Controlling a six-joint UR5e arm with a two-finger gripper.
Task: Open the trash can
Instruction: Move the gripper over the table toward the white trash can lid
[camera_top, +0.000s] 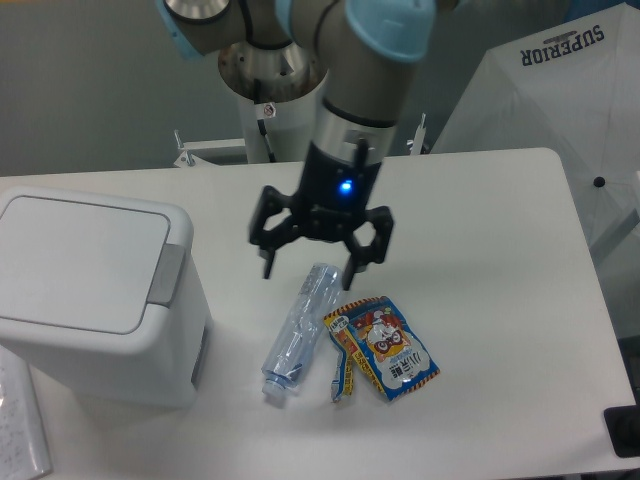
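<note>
A: Where's the trash can (85, 290)?
B: Far left of the desk (500, 230), lid flat and closed, grey push tab (167, 273) facing right.
A: The claw (310, 268)?
B: Spread wide, grasping nothing, hanging above the clear plastic bottle (297, 328) beside the snack packet (385, 347), well right of the tab.

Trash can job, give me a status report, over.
Gripper open, empty, hanging above the clear bottle. Trash can at table's left, lid shut, grey tab untouched. Snack packet beside bottle; nothing blocking the can.
</note>
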